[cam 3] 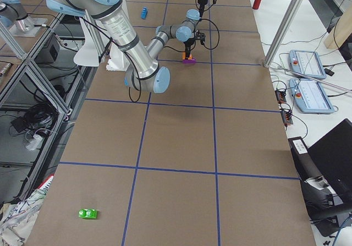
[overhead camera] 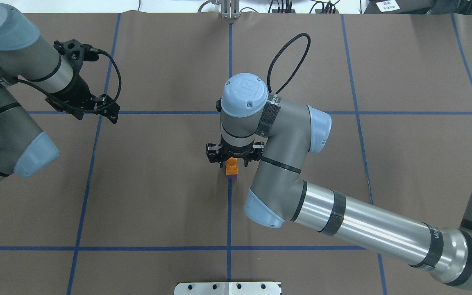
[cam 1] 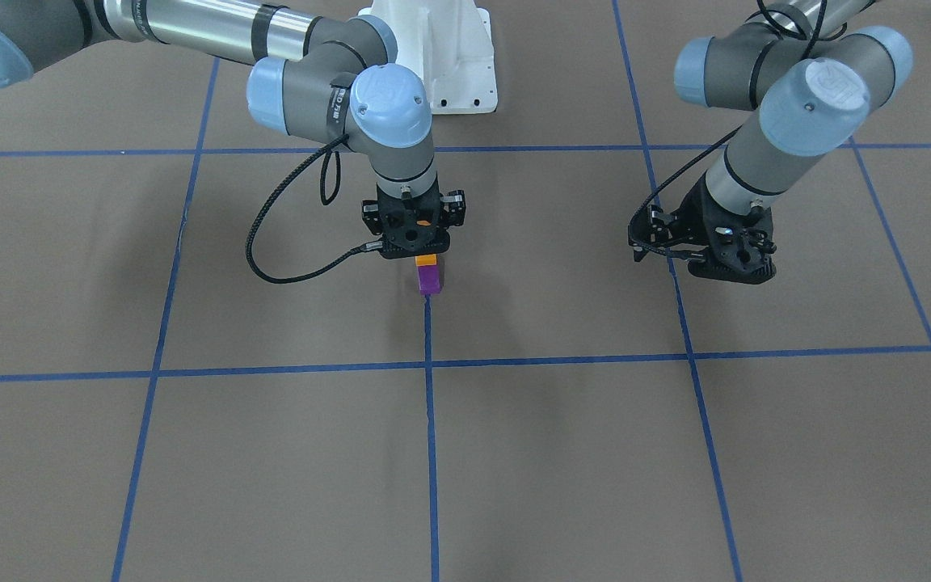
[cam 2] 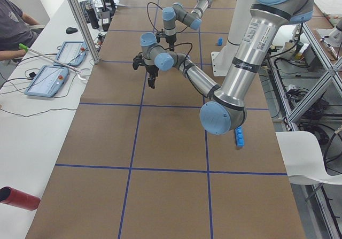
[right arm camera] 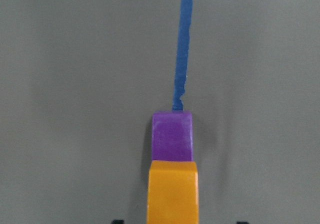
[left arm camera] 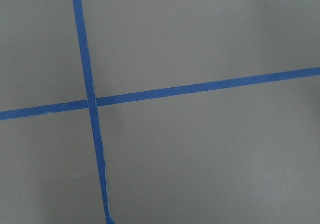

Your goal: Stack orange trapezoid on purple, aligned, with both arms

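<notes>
Right tool upright with jaws parted; left tool upright too, held well away.

The right arm (overhead camera: 342,221) reaches in long and low, bends sharply at the elbow, and turns its wrist so that the right tool (overhead camera: 233,160) points straight down, jaws spread wide and clamped on nothing. The left arm (overhead camera: 2,123) is folded back with its forearm slanting downward. The left tool (overhead camera: 96,111) hangs straight down, well apart from the right tool, off to that tool's left and farther forward; its jaws look spread too.
</notes>
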